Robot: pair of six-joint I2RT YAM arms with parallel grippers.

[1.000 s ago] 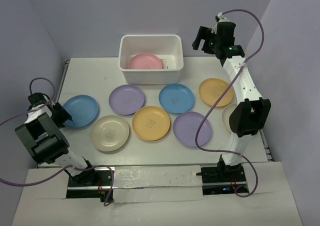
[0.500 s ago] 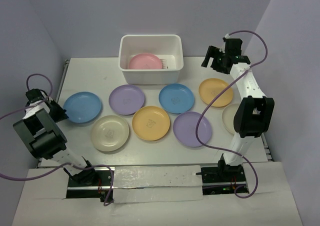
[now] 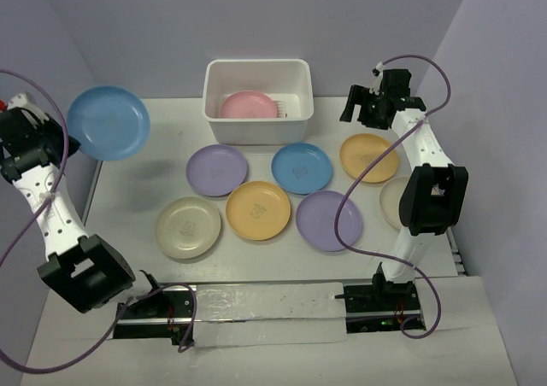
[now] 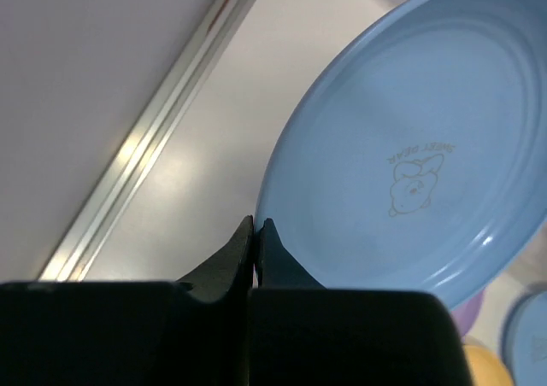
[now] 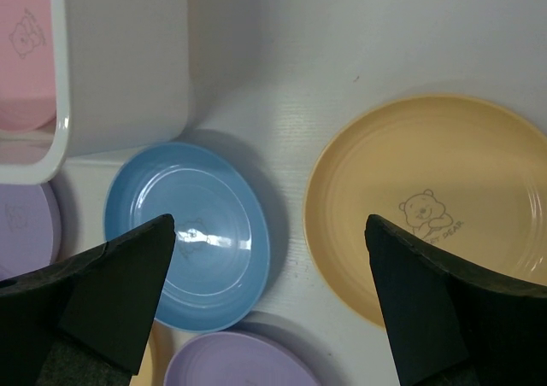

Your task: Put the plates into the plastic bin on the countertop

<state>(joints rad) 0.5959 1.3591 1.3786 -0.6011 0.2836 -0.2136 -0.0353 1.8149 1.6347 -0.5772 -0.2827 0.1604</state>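
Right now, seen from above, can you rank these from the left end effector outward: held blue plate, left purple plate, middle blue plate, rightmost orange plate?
1. The held blue plate: far left, pinched in the left end effector.
2. The left purple plate: left of centre.
3. The middle blue plate: near centre.
4. The rightmost orange plate: far right.

The right gripper (image 5: 270, 228) is hovering over the countertop (image 5: 342, 36), its 2 fingers spread wide, framing a blue plate (image 5: 184, 266) and a yellow-orange plate (image 5: 427, 172); a pink plate (image 5: 26, 61) is lying inside the plastic bin (image 5: 128, 61).
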